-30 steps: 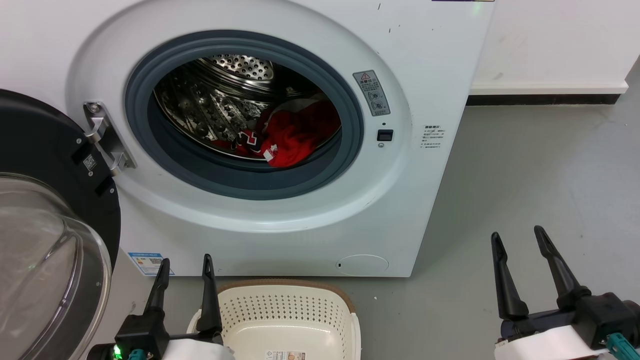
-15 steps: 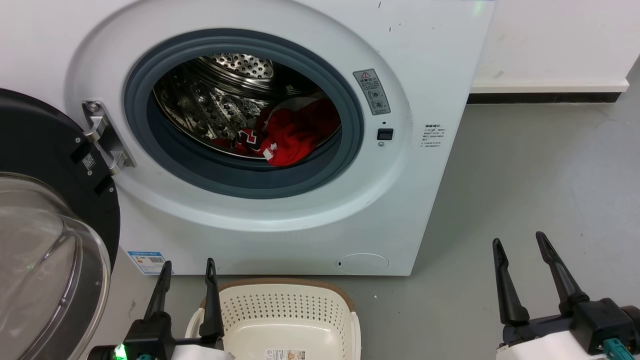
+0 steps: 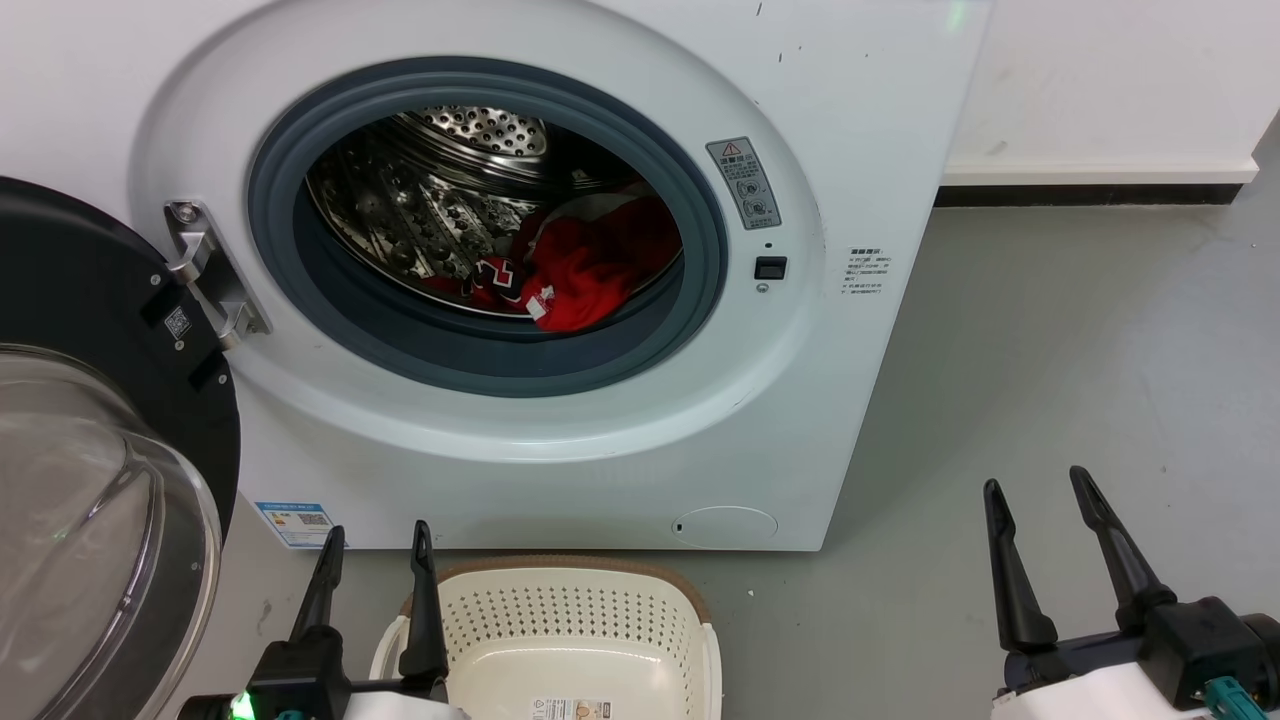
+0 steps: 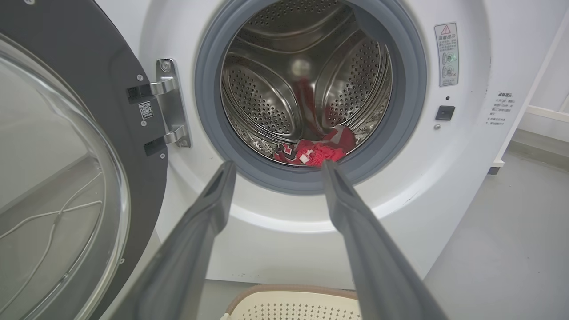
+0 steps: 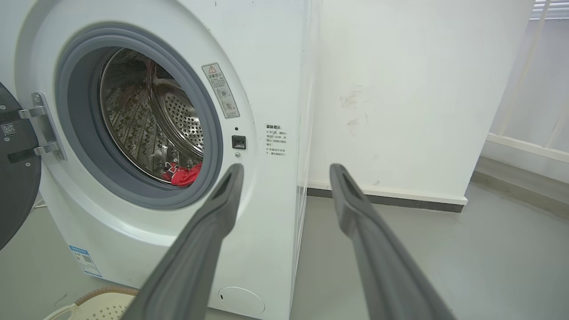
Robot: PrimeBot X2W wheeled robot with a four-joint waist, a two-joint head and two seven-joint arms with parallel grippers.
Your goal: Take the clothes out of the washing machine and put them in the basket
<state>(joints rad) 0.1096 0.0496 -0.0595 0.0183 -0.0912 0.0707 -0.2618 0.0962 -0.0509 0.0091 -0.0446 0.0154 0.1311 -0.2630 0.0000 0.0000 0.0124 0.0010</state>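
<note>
Low in the drum of the washing machine, from my head, the clothes lie right of centre. The basket waits below beside my left gripper. It and my right gripper are spread, holding nothing.

From my left wrist, the clothes sit dead ahead. I'd clear the grey ring, then pinch a fold.

From my right wrist, they lie far left.

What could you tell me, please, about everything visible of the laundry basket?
The basket is cream plastic, a rounded rectangle with perforated walls and a brown woven-look rim. It stands upright on the grey floor before the washing machine, below its drum opening. The part seen holds nothing but a label on its bottom. The left pincer is beside its left edge; contact cannot be told.
</note>
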